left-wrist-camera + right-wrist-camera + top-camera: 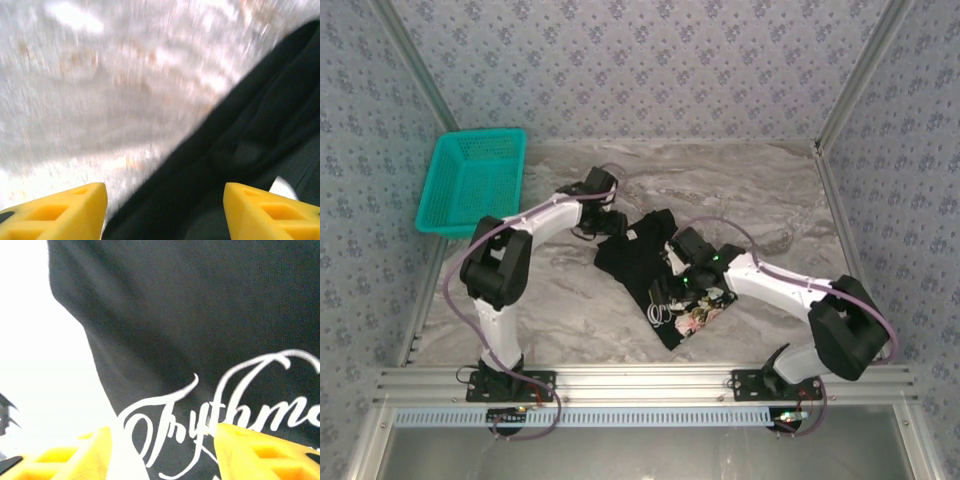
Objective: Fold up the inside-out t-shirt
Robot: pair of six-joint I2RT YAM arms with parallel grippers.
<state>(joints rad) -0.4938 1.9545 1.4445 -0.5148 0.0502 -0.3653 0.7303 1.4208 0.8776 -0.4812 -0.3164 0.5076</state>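
On the grey marbled tabletop (770,200) lie one black t-shirt (638,262) and one teal plastic basket (475,136); two white arms reach in from the aluminium rail (640,380) at the near edge. The shirt lies mostly flat near the middle of the table, running from far left to near right, with its pink and white floral print (695,318) turned up at the near end. White script lettering (240,405) crosses the cloth in the right wrist view.

Wallpaper with a small blue pattern (620,60) closes off three sides, with metal posts in the far corners. The basket stands at the far left corner, well apart from the shirt.

Bare stone stays open along the far side, on the right, and at the near left.

The left gripper (165,192) hangs over the shirt's far left edge, its yellow fingers (60,212) spread apart with nothing between them; that view is blurred. The right gripper (163,432) hovers over the lettering, its fingers (260,450) also apart, with no cloth pinched.
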